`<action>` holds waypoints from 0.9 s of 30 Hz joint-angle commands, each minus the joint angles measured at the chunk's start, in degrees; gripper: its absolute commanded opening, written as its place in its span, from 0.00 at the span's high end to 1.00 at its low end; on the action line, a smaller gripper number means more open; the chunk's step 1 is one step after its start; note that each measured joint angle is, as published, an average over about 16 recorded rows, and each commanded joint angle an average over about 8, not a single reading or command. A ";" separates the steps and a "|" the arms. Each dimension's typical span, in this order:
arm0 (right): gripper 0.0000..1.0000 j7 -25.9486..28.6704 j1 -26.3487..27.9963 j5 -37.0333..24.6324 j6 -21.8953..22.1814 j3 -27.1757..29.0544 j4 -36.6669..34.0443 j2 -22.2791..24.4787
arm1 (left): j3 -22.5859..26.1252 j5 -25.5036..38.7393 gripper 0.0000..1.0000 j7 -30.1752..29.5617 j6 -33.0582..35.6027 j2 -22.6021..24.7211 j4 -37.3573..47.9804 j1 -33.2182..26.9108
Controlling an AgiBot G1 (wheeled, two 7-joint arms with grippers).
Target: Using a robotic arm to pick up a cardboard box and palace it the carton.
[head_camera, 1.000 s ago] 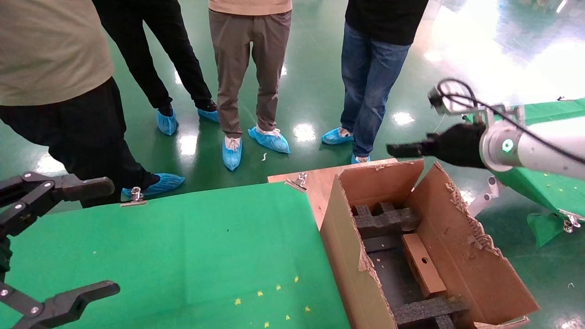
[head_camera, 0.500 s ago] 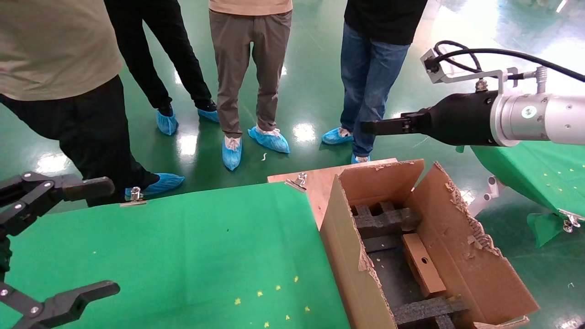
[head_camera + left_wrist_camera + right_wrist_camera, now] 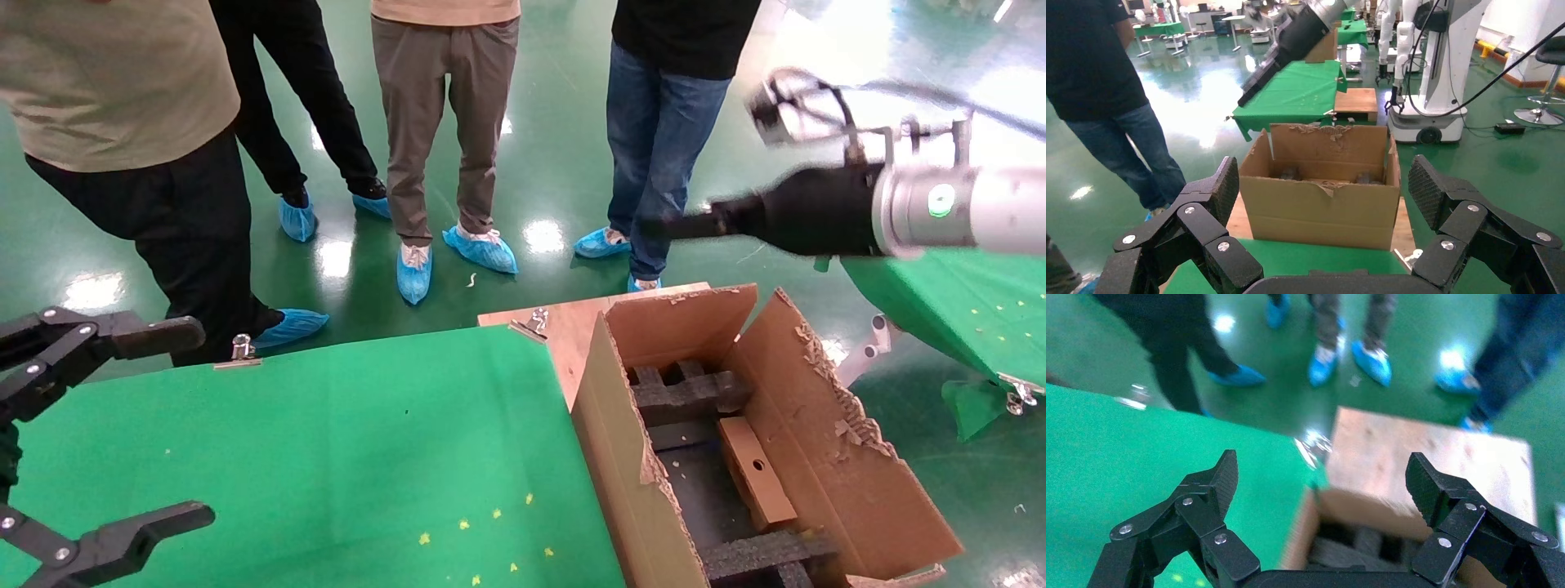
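Note:
The carton [image 3: 825,457], large, brown and with torn flaps, stands open at the right end of the table, with black foam inserts [image 3: 695,392] inside. The small cardboard box [image 3: 756,472] with a round hole lies inside it against the right wall. My right gripper [image 3: 678,227], on the white arm [image 3: 972,208], hovers open and empty above the carton's far edge. In the right wrist view the open gripper [image 3: 1324,478] looks down on the carton's corner [image 3: 1309,533]. My left gripper [image 3: 180,425] is parked open at the table's near left. Its wrist view [image 3: 1326,184] faces the carton [image 3: 1321,202].
Several people in blue shoe covers [image 3: 482,249] stand on the green floor beyond the table. The table has a green cloth [image 3: 327,441] held by metal clips [image 3: 535,320] and a bare wooden end [image 3: 572,322]. Another green table [image 3: 964,318] stands to the right.
My right arm has risen and swung its gripper up and to the left, then held about level. The person at the left has shifted. The left arm has not moved.

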 commanded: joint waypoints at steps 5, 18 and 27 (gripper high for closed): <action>0.00 -6.75 -5.18 3.59 -4.05 7.02 -0.41 -1.06 | 0.01 -0.01 0.00 0.01 0.00 0.00 0.01 -0.01; 0.00 -23.41 -18.01 12.40 -14.00 24.31 -1.46 -3.67 | 0.04 -0.02 0.00 0.02 0.00 -0.01 0.02 -0.02; 0.00 -34.94 -26.89 18.51 -20.89 36.27 -2.18 -5.48 | 0.05 -0.03 0.00 0.03 -0.01 -0.02 0.02 -0.02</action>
